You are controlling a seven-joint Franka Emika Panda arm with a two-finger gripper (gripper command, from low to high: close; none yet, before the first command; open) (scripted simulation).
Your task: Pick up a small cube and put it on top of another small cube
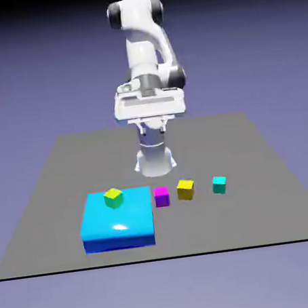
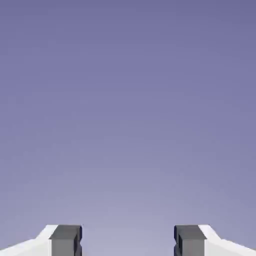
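The small yellow cube sits on the grey table, right beside the magenta-topped purple cube, with a narrow gap between them. My gripper hangs high above the table, well behind both cubes and near the arm's base. In the hand view the gripper is open: its two grey fingertips stand wide apart with nothing between them. That view shows only the blue-violet backdrop, with no cube in it.
A teal cube lies to the exterior view's right of the yellow cube. A large flat blue block lies left of the magenta cube, with a yellow-green cube on its top.
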